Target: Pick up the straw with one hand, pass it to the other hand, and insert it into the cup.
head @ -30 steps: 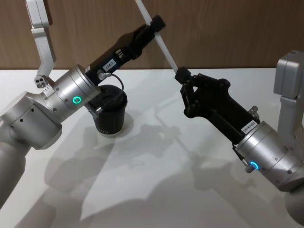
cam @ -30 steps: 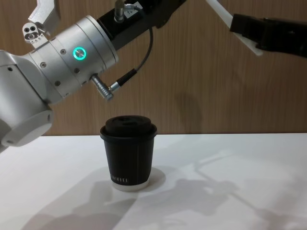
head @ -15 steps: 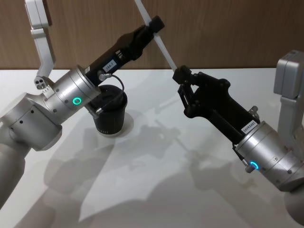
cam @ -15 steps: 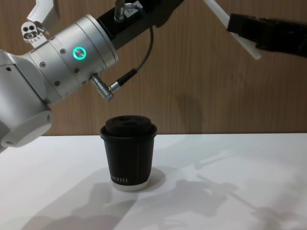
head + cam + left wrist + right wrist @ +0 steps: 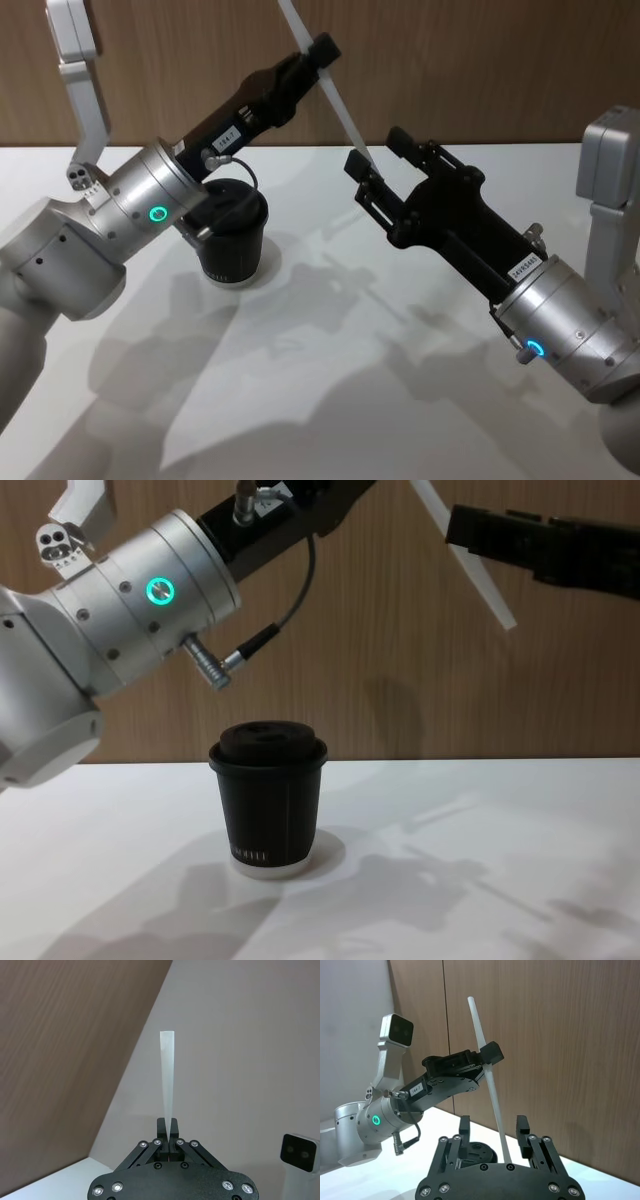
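Since a moment ago the right gripper (image 5: 373,150), at centre frame in the head view, has spread its fingers apart and let go of the straw (image 5: 336,100), whose lower end now sits loose between them. Up and to the left, near the top edge, the left gripper (image 5: 322,48) is clamped on the straw higher up, holding it tilted in the air. At lower left the cup (image 5: 232,245) stands upright on the white table (image 5: 330,380), lid on.
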